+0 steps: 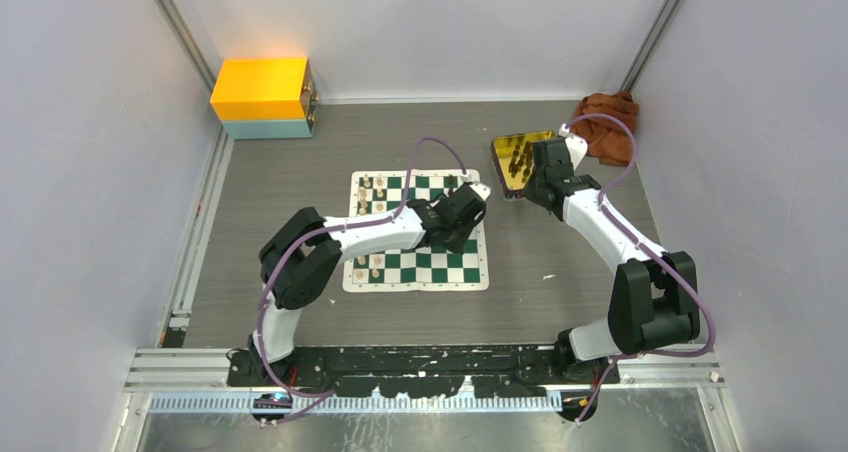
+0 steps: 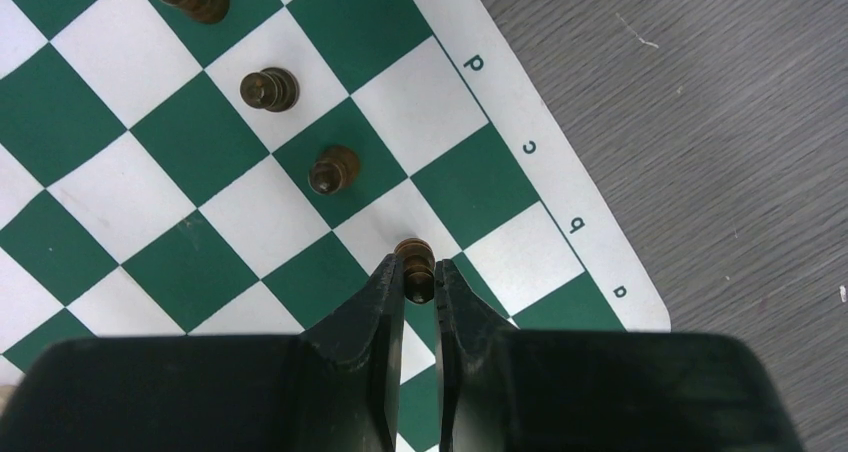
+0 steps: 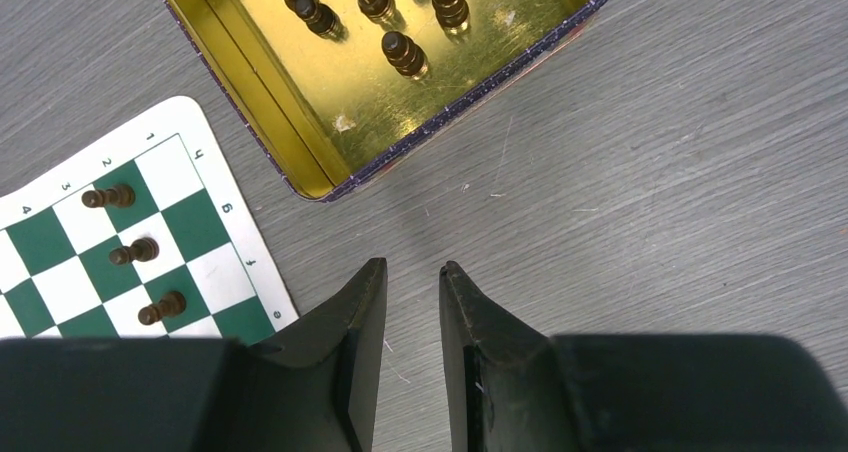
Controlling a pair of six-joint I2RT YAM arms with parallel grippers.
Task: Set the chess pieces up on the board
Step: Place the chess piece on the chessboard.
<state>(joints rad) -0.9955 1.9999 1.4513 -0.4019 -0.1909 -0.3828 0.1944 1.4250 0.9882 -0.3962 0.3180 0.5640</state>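
The left gripper (image 2: 413, 277) pinches a dark pawn (image 2: 414, 255) upright on the board (image 2: 560, 207), second row in, likely to extend the line of three dark pieces (image 2: 333, 169) beside it. The right gripper (image 3: 413, 272) hangs part-open and empty near the tray (image 3: 245, 87), probably ready for another. The table (image 3: 650, 172) is grey wood-grain and the walls (image 1: 80, 172) plain grey, with an orange box (image 1: 262, 90) and a brown cloth (image 1: 607, 112) at the back.

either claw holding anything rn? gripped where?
Left claw pinches a dark chess piece by its body, just below the head. Right claw open, empty.
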